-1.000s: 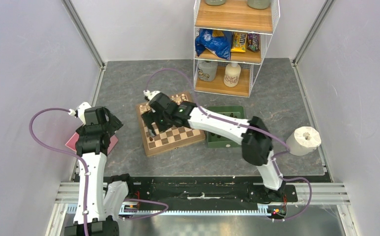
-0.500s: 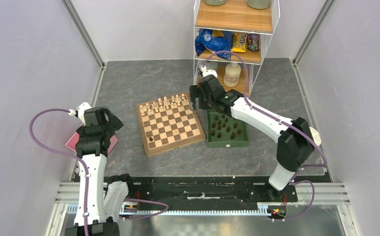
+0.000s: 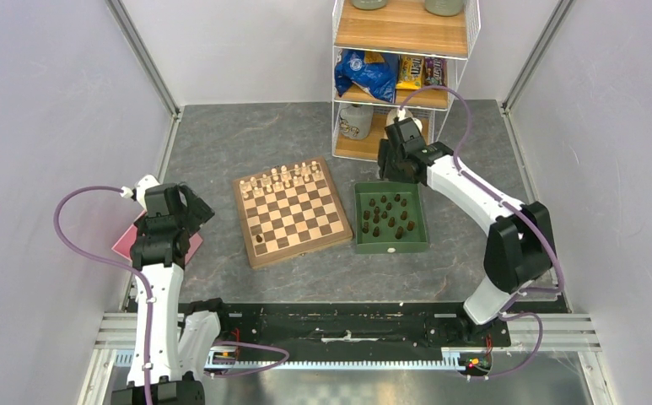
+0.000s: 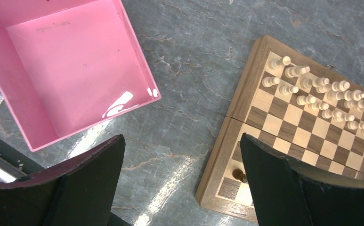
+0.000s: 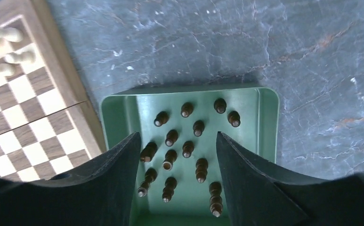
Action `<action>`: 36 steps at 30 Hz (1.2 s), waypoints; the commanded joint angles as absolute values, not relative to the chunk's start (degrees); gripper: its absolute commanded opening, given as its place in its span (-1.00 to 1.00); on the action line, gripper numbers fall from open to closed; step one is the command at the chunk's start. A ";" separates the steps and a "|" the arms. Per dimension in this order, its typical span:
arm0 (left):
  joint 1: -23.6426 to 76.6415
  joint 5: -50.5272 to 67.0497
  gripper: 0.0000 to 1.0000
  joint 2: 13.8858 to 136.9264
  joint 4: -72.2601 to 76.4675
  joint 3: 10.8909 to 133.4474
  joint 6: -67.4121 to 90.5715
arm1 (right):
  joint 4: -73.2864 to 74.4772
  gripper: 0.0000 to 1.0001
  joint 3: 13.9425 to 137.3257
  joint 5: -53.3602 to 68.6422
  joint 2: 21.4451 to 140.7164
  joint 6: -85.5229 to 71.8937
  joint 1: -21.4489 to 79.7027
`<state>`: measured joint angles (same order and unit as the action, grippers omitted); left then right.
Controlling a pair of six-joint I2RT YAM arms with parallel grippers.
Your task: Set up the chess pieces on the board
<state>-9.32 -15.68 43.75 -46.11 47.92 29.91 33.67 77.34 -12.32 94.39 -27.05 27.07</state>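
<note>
The board (image 3: 301, 249) lies mid-table with cream chessmen (image 3: 282, 179) along its far rows. One dark chess piece (image 3: 260, 239) stands near its near-left corner; it also shows in the left wrist view (image 4: 239, 175). Several more dark chess pieces (image 3: 387, 215) stand in the green tray (image 3: 390, 247) to the right of the board. My right gripper (image 5: 177, 136) is open and empty, above the tray's far side, with the pieces (image 5: 171, 137) below it. My left gripper (image 4: 182, 139) is open and empty over bare table left of the board (image 4: 217, 155).
A pink box (image 4: 71, 66) sits at the left edge under my left arm. A wire shelf (image 3: 398, 67) with snacks and bottles stands at the back, just behind my right gripper (image 3: 390, 164). Grey walls close both sides.
My right arm has swung from over the board's near-left corner rightward and back to the tray's far side, leaving one dark piece on the board. The left arm has not moved.
</note>
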 commanded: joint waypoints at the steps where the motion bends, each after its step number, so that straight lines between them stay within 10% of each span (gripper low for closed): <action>1: -9.76 -12.42 0.98 42.70 -42.09 46.33 30.76 | 35.62 0.25 76.82 -9.33 98.54 -27.65 25.96; 7: -9.80 -11.93 0.98 42.66 -42.17 46.27 30.76 | 34.91 -0.14 79.56 -4.41 103.15 -26.14 26.10; 36: -9.76 -9.96 0.99 42.87 -40.86 45.80 31.29 | 36.83 -0.20 85.20 -7.21 112.82 -28.00 29.97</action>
